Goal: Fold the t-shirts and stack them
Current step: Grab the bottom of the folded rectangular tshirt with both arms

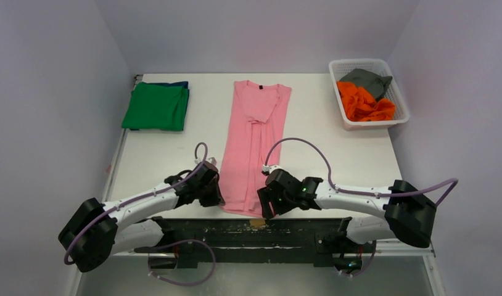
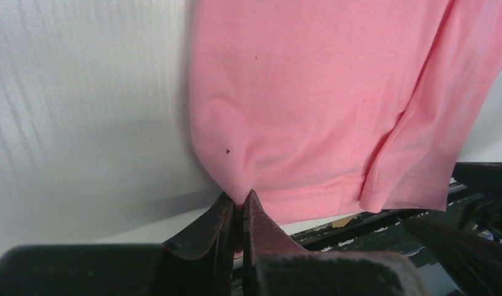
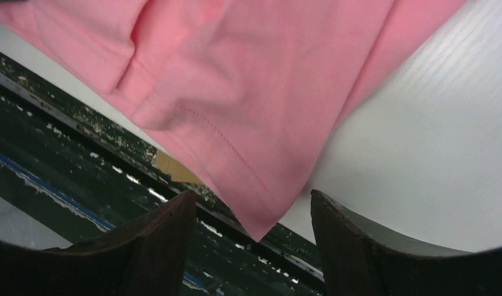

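Pink cloth fills the middle of the top view: the light pink t-shirt [image 1: 253, 145] lies flat on the white table [image 1: 335, 154], folded into a long narrow strip. Its neckline points to the top of the frame and its hem reaches the table's lower edge. A small dark tag [image 1: 259, 87] sits inside the neckline, too small to read.

At the lower left corner of the hem, the left jaws are pressed together and pinch the pink cloth. In the left wrist view the fabric puckers into a point where the two dark fingers [image 2: 227, 216] meet, at the lower centre of the frame.

At the lower right corner of the hem, the right jaws stand spread. In the right wrist view the stitched corner of the hem hangs past the table edge and points down into the gap between the two fingers [image 3: 168, 225], touching neither.

In the upper left of the top view a folded green t-shirt [image 1: 156, 106] rests on a dark blue t-shirt [image 1: 177, 84]. In the upper right, a white mesh basket [image 1: 359, 62] holds a crumpled orange t-shirt [image 1: 362, 102] and a grey t-shirt [image 1: 369, 80].
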You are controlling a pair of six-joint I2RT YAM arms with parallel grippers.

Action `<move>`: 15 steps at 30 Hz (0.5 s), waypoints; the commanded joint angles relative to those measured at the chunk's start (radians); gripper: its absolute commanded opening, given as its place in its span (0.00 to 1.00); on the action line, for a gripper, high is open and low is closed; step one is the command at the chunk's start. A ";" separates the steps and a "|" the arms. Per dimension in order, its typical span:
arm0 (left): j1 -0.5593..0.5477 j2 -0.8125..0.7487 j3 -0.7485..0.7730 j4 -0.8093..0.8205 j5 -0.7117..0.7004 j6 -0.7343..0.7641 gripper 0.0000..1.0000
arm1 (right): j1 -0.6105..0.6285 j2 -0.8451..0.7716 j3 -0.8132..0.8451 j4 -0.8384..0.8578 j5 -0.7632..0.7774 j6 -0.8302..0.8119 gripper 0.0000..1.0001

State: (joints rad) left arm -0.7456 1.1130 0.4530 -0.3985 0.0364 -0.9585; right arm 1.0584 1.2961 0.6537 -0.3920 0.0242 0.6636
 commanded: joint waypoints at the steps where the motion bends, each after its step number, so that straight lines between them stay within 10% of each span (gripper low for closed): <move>1: 0.002 0.015 -0.041 -0.018 0.021 -0.016 0.00 | 0.028 0.024 -0.026 0.060 -0.043 0.052 0.62; 11: -0.057 -0.142 -0.101 -0.071 0.030 -0.103 0.00 | 0.043 -0.026 -0.078 0.111 -0.073 0.070 0.00; 15: -0.099 -0.220 -0.107 -0.089 0.064 -0.132 0.00 | 0.065 -0.150 -0.134 0.104 -0.109 0.102 0.00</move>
State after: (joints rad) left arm -0.8070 0.9550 0.3622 -0.4229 0.0654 -1.0412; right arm 1.1023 1.2575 0.5587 -0.3038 -0.0376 0.7238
